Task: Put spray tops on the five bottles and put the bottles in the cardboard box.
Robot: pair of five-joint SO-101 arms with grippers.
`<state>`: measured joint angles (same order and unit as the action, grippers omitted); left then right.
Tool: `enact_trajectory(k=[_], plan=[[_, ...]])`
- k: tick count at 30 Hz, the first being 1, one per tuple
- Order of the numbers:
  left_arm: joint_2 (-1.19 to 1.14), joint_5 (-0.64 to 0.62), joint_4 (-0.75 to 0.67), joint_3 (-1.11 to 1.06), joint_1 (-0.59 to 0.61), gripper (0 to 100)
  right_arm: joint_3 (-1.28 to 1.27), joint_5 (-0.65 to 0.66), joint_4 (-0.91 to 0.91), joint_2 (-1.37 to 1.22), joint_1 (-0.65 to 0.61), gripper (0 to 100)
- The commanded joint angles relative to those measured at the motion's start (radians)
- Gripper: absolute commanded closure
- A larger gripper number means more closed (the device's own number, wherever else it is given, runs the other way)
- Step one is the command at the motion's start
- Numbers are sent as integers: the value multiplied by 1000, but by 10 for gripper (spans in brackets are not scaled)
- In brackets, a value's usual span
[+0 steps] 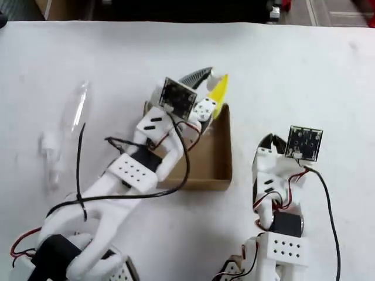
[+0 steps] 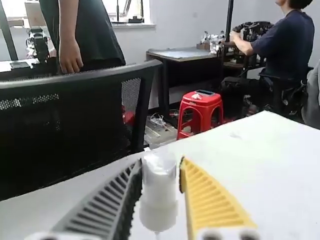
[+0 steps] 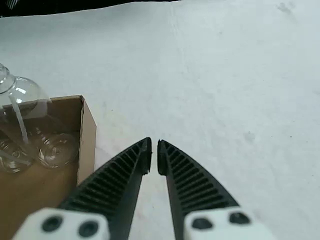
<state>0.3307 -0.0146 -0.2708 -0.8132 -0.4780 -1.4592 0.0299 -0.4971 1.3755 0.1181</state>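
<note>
Looks like the step of putting a bottle into the cardboard box (image 1: 225, 153). Seems close to the end of the job: some clear bottles (image 3: 55, 147) down in the box, and two bottles lying flat on the table (image 1: 304, 70), well apart from the box, on the left arm's side.

Up over the far corner of the box: the left gripper (image 1: 217, 74), squeezing a white spray top (image 2: 159, 200) tight between a grey jaw and a yellow jaw. Probably part of the round bottle (image 3: 17, 92) seen at the box's edge, with a thin tube inside. Hard to be sure.

Just beside the box, over bare table: the right gripper (image 3: 154, 147), black jaws nearly closed with only a thin gap, holding nothing.

Next, most likely: go down slowly into a free spot, stay off the bottles lying there, then open the jaws and let go. After that, fetch the two from the table. One seems to have a white top on one end, but hard to tell.

See-through, shiny, round and smooth. Easy to roll, easy to slip.
</note>
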Motion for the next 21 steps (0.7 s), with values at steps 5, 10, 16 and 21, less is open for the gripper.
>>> enact_trajectory(k=[5,10,16,21], plan=[[12,3,141,138,-4,849,9,12,21,2,-5,978],[12,3,137,149,-7,849,9,12,21,2,-5,978],[30,9,114,173,-10,853,9,12,22,2,-5,978],[229,11,305,256,-12,849,9,12,22,7,-5,978]])
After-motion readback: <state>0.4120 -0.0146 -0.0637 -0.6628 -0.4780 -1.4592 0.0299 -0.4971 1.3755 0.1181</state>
